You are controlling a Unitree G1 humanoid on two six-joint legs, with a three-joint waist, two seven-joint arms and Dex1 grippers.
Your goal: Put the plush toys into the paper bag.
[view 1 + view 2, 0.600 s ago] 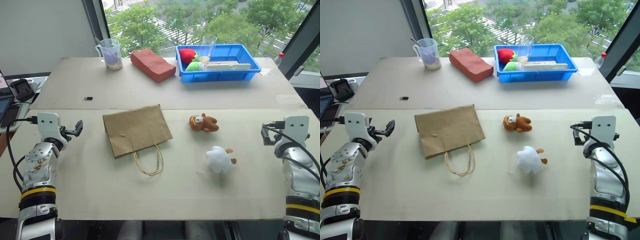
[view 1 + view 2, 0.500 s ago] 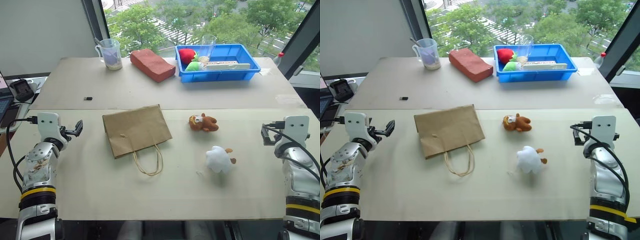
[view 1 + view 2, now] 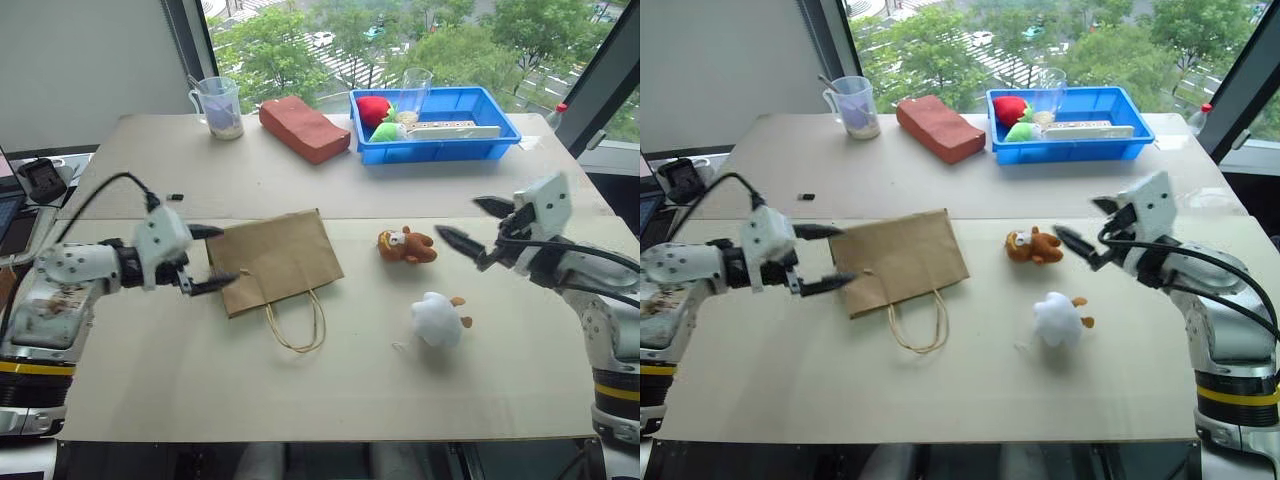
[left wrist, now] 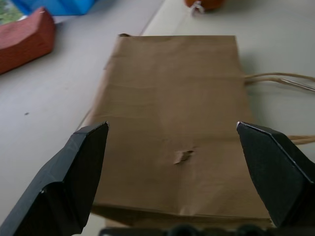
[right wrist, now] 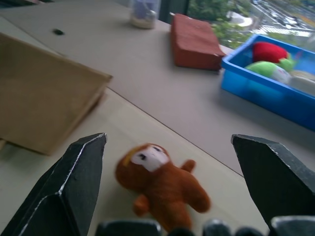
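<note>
On the pale table (image 3: 330,390), we see the flat brown paper bag (image 3: 272,260) lying left of centre, its string handles (image 3: 298,322) looped toward the near edge. Our left gripper (image 3: 213,257) hovers at the bag's left edge, its two black fingers spread wide and holding nothing. Our right gripper (image 3: 468,226) hangs just right of the brown plush toy (image 3: 406,245), fingers likewise spread and empty, not touching it. The white plush toy (image 3: 438,319) lies nearer us, right of the bag's handles and apart from the brown one. Along the far side stand a blue tray (image 3: 476,140) with red and green soft items, a reddish block (image 3: 304,129) and a clear measuring cup (image 3: 221,106).
</note>
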